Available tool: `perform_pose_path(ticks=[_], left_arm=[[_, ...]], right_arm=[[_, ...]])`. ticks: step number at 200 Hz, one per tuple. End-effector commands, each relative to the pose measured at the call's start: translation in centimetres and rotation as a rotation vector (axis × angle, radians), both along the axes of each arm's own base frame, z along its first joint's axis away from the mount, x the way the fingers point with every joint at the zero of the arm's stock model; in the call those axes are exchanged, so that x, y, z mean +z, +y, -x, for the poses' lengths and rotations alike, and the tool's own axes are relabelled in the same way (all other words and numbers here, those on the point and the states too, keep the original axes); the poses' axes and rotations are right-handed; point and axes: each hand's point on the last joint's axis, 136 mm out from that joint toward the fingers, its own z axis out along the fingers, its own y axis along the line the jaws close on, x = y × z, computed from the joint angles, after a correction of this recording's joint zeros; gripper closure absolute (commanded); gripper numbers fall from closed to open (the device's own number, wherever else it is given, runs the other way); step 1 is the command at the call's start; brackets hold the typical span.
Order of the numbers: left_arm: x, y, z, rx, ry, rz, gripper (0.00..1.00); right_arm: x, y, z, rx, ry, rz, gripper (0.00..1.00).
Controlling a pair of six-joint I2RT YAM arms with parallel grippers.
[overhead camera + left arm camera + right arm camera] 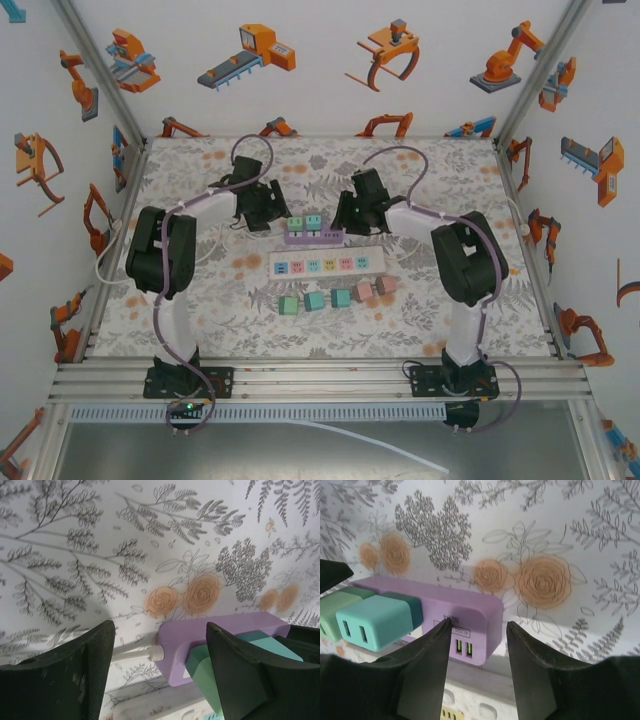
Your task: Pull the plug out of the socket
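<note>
A purple socket strip (316, 237) lies mid-table with a green plug (296, 224) and a teal plug (314, 221) seated in it. My left gripper (272, 212) hovers at its left end, open. In the left wrist view the gripper (160, 655) spans the strip's cable end (220, 630); its right finger (240, 680) partly covers the green plug (200, 665). My right gripper (346, 216) is at the right end, open. In the right wrist view it (479, 625) straddles the strip's end (470, 615) without touching, right of the teal plug (375, 622).
A white power strip (328, 264) lies just in front of the purple one, also seen as a white edge (470, 700). Several loose plugs (315, 300) sit in a row nearer the arms. A white cable (132, 655) leaves the purple strip's left end.
</note>
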Motion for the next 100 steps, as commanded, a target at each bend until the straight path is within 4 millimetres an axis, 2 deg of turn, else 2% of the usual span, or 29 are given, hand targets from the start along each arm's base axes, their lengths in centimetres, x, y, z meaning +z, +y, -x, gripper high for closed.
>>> perform_pose_path(ticks=[1,15,28,58,85,100], left_arm=[[2.1,0.8,0.9,0.003,-0.043,-0.024,0.31],[3.5,1.7,1.0,0.028,-0.084,-0.041,0.3],[5.2,2.5,1.1,0.041,-0.123,-0.051,0.29],[8.5,2.8,1.9,0.017,-0.191,-0.034,0.28],[9.4,2.0,3.5,-0.029,-0.226,0.036,0.28],[9.3,2.1,4.4,-0.035,-0.234,0.05,0.29]], right_arm=[[1.5,-1.0,-0.7,-0.02,-0.062,0.042,0.52],[2.8,-1.0,-0.9,0.014,-0.105,0.057,0.5],[5.0,-0.6,-1.3,0.063,-0.185,0.057,0.49],[11.5,0.0,-1.8,0.203,-0.457,0.086,0.46],[16.9,1.1,-1.0,0.397,-0.77,0.144,0.45],[18.2,1.9,0.2,0.521,-0.942,0.189,0.45]])
